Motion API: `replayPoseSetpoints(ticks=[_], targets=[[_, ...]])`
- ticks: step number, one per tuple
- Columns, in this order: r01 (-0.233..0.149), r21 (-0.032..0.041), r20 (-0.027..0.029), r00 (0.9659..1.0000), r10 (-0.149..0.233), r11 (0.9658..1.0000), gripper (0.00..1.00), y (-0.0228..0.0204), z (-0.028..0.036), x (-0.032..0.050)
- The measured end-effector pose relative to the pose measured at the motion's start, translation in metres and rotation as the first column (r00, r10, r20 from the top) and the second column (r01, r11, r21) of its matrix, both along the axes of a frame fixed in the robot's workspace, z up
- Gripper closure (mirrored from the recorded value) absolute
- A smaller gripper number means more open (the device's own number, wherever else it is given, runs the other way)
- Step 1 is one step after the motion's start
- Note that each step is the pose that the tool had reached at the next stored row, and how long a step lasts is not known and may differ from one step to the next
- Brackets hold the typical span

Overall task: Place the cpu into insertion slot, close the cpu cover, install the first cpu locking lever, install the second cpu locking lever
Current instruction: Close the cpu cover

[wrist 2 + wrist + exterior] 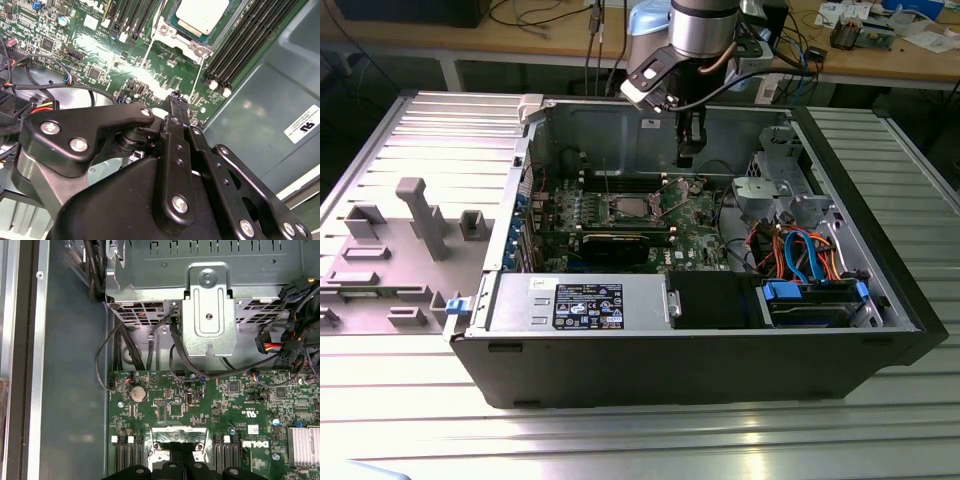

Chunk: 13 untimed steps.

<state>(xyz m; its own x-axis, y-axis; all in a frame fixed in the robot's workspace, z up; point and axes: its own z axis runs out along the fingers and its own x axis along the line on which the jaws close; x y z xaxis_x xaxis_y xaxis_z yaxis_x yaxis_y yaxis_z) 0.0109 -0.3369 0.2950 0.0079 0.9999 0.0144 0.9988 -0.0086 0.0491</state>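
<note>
Open computer case (720, 365) holds motherboard (100, 45). Gripper (176, 101) hovers above board, fingers pressed together, nothing held. Cpu cover (166, 31) appears down, framing seated cpu (202, 14). Risk: closed tip slides off thin locking lever (148, 52), scratches board or bends wire.

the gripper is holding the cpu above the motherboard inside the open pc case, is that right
Not quite. The gripper is shut and holds no chip; the second wrist view shows the cpu lying in the insertion slot. The rest holds: the gripper hangs above the motherboard inside the open pc case.
</note>
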Motion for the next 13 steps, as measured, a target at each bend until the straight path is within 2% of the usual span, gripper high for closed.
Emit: replayPoseSetpoints(ticks=[5, 8, 11, 13], targets=[[0.000, 0.0000, -0.0001, 1.0000, 0.000, 1.0000, 0.89, 0.0000, 0.0000, 0.0035], [0.000, 0.0003, -0.0011, 1.0000, 0.000, 1.0000, 0.89, 0.0000, -0.0010, 0.0093], [0.000, 0.0001, -0.0059, 1.0000, 0.000, 1.0000, 0.89, 0.0000, -0.0058, 0.0149], [0.000, 0.0001, -0.0071, 1.0000, 0.000, 1.0000, 0.89, 0.0000, -0.0094, 0.0186]])
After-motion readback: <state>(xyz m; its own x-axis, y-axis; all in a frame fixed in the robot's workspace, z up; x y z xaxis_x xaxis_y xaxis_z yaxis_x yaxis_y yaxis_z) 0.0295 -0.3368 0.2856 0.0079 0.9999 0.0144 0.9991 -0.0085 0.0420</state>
